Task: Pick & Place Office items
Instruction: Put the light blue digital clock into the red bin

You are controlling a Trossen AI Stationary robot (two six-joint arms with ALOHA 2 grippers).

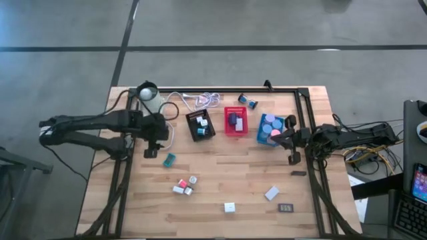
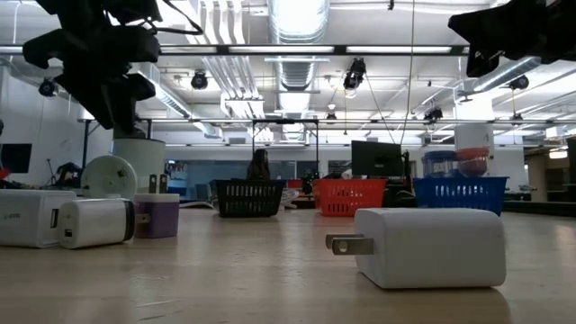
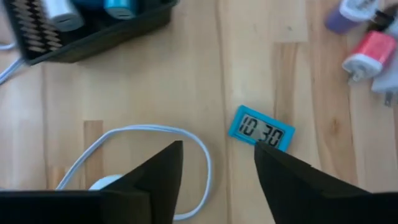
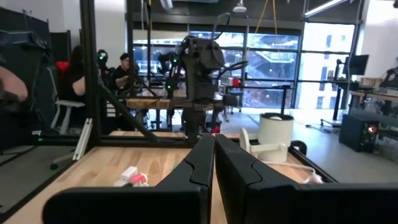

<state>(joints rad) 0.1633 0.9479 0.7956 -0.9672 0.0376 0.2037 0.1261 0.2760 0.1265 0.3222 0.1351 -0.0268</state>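
Broadly, the desk [image 1: 220, 220] is a pale butcher-block top, smooth and hard, so small things may skid on it. Three stiff mesh trays sit toward its far edge: black [image 1: 200, 125], red [image 1: 235, 121] and blue [image 1: 270, 129], the blue one holding round rolls. A white cable [image 1: 193, 101] loops near the far left corner.

Loose items lie scattered toward the near edge: a white plug block [image 1: 229, 207], a pink and white cluster [image 1: 184, 185], a dark rectangle [image 1: 286, 208]. All look light, rigid plastic, best pinched across flat sides.

The left tool [image 1: 151, 151] hangs with jaws parted and empty above a small blue clock [image 3: 262, 130], flat and slick. The right tool [image 1: 292, 157] waits closed and empty by the right edge.
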